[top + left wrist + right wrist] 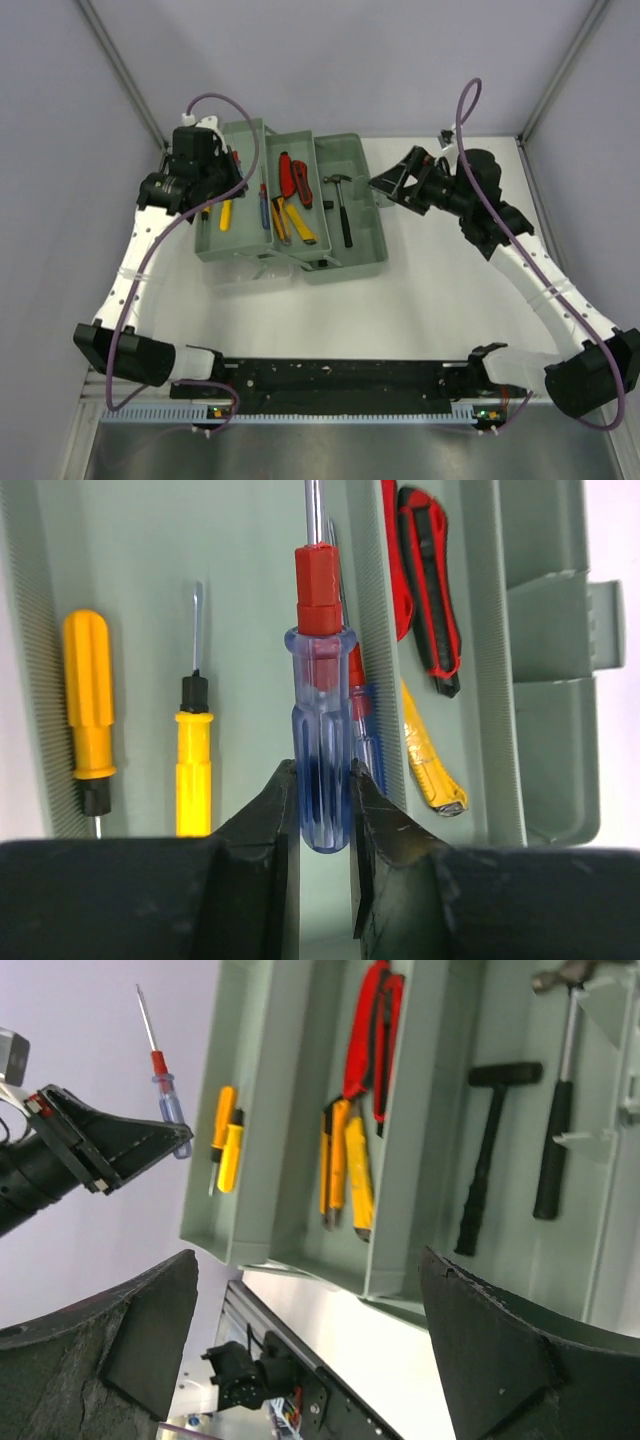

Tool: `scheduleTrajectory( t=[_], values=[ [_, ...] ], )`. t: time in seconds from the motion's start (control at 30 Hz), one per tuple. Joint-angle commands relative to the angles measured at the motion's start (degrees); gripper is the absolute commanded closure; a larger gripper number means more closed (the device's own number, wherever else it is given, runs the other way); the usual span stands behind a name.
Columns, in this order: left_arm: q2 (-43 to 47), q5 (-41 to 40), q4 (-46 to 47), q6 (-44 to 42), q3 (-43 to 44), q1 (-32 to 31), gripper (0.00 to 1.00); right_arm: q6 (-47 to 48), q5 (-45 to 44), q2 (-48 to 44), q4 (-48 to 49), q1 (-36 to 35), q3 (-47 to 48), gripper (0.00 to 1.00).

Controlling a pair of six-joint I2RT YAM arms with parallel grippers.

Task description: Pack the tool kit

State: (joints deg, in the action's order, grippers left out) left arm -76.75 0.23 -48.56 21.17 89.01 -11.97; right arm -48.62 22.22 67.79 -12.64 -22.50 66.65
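Left fingers (262, 818) | blue-handled screwdriver (320, 770) gripped between them | shaft pointing away

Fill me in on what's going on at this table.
A tool kit is being packed. The left gripper is shut on a blue-handled screwdriver and holds it over the left tray of the open toolbox, where two yellow screwdrivers already lie. The right gripper hangs open and empty by the box's right side. Two hammers lie in the base.
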Motion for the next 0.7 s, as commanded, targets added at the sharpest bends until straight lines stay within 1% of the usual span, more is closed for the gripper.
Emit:
scheduleTrajectory(
  t=[0.0, 0.1, 0.17, 0.23, 0.27, 0.3, 0.33, 0.43, 0.57, 0.67],
  values=[
    [-3.84, 1.68, -1.46, -2.18, -0.5, -0.25, 1.0, 0.19, 0.54, -0.47, -1.94, 0.88, -1.7, 0.13],
    [-5.77, 2.15, -1.1, -1.75, -1.38, -0.25, 1.0, -0.07, 0.98, -0.11, -2.47, 0.88, -2.66, 0.14],
    [-7.18, 0.4, -1.89, -1.57, -1.21, -0.25, 1.0, -0.16, 1.07, -0.03, -2.82, 0.97, -3.19, 0.14],
    [-8.06, 0.38, -2.6, -1.66, -1.12, -0.25, 1.0, -0.33, 0.99, -0.03, -3.0, 1.06, -3.72, 0.14],
    [-8.15, -1.53, -2.77, -1.74, -1.3, -0.25, 1.0, -0.33, 1.07, -0.2, -3.17, 1.06, -3.98, 0.14],
    [-8.15, -1.46, -2.77, -2.01, -1.47, -0.25, 0.98, -0.42, 0.99, -0.2, -3.26, 1.06, -4.16, 0.14],
    [-8.06, -1.46, -2.86, -2.27, -1.56, -0.25, 0.93, -0.51, 0.99, -0.38, -3.35, 1.06, -4.6, 0.14],
    [-7.71, -1.72, -3.3, -2.8, -1.65, -0.25, 0.69, -0.69, 0.9, -0.64, -3.53, 1.06, -5.22, 0.15],
    [-6.75, -1.64, -3.74, -2.54, -1.47, -0.25, 0.52, -0.69, 0.64, -0.81, -3.97, 1.14, -5.57, 0.15],
    [-5.78, -0.49, -3.74, -1.92, -1.3, -0.25, 0.45, -0.69, -0.15, -0.82, -4.49, 1.14, -5.57, 0.15]
  ],
)
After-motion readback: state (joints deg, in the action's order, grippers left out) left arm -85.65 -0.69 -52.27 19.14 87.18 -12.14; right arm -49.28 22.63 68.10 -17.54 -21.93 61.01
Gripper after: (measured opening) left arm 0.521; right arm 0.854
